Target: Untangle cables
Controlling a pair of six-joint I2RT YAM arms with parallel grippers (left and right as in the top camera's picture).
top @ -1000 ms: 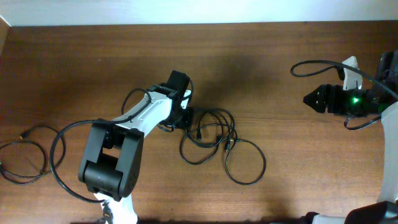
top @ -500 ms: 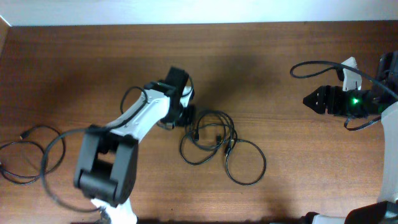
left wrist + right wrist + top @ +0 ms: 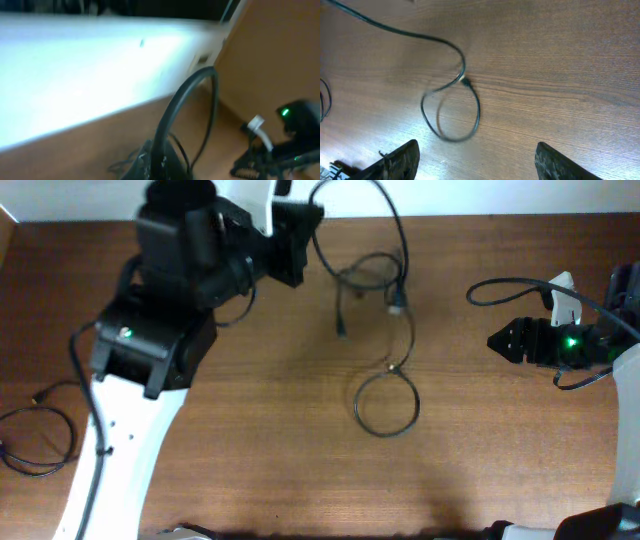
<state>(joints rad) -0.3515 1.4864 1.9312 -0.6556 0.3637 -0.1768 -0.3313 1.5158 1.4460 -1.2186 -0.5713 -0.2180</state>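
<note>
As the left end effector hangs high above the desk, jaws pressed together on the cables, the whole bundle strings out beneath it, and what a drape that is! Take the bottom loop as our marker: it's the one part lying flat on the wood, a neat ring, and everything else climbs away from it. Up and to the left of that loop is the clamped end; between the two, a knot of strands and the plug ends dangle in the air, clear of the desk. The left wrist view is blurred, but one dark cord does rise from between its fingers. Off to the right of the loop, and a little farther back, hovers the right end effector, fingers spread wide and holding nothing, its own camera looking down at a slant at the ring. So the long axis runs from the loop up to the raised left end effector, and the right arm looks the nearer one to that loop. My read: the right should come in leftward to pin or pull the ring and draw the knot apart. Far to the left of the loop, a separate cable lies alone.
</note>
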